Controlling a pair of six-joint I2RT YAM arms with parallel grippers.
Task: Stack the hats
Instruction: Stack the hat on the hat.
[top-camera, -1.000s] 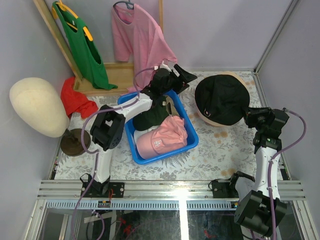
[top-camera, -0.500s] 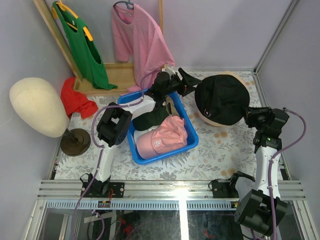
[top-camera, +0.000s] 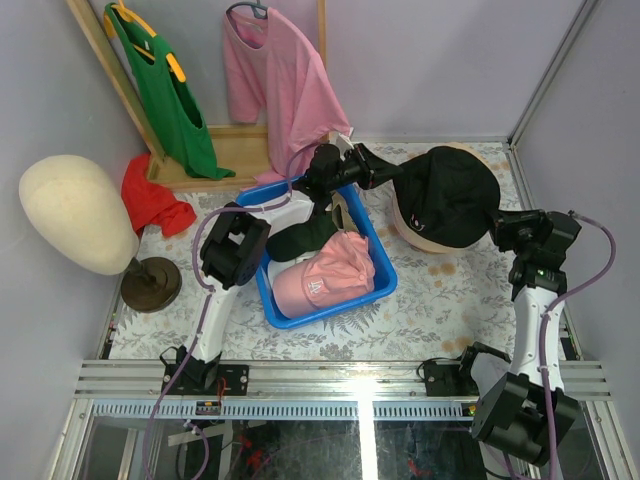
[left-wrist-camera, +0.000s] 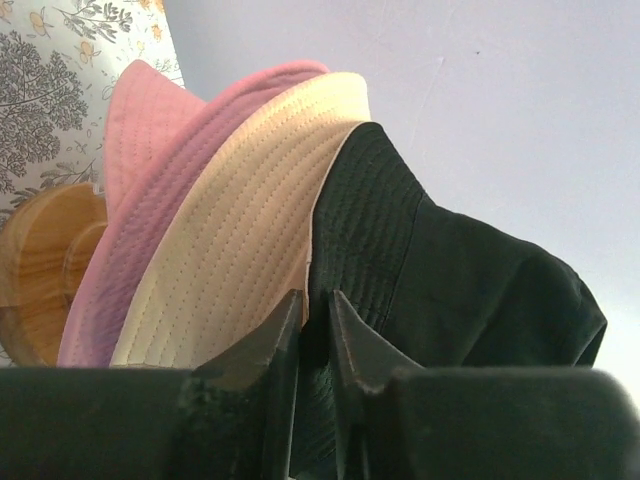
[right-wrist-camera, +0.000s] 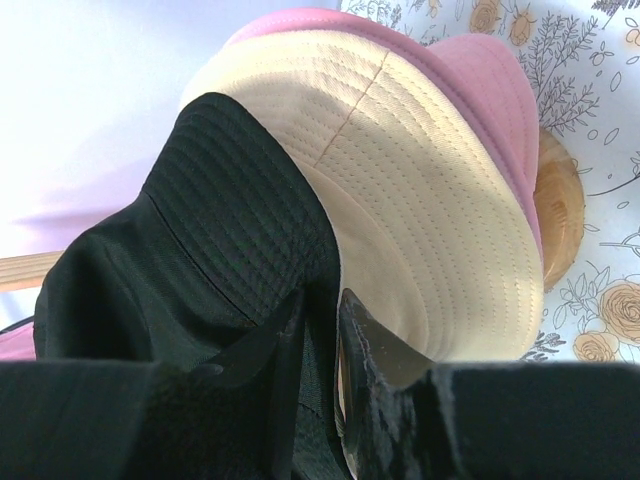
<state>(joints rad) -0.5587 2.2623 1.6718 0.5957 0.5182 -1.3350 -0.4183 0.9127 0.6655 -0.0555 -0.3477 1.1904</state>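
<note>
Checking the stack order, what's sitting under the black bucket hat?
A cream bucket hat lies directly under the black bucket hat, then a pink hat over a wooden base. Anything inside is covered.

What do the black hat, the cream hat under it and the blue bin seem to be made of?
The black hat looks like matte woven cotton, with stitched rows ringing its brim. The cream hat seems the same kind of fabric, showing parallel stitch lines. The blue bin is probably smooth moulded plastic: rigid rim, slight sheen.
</note>
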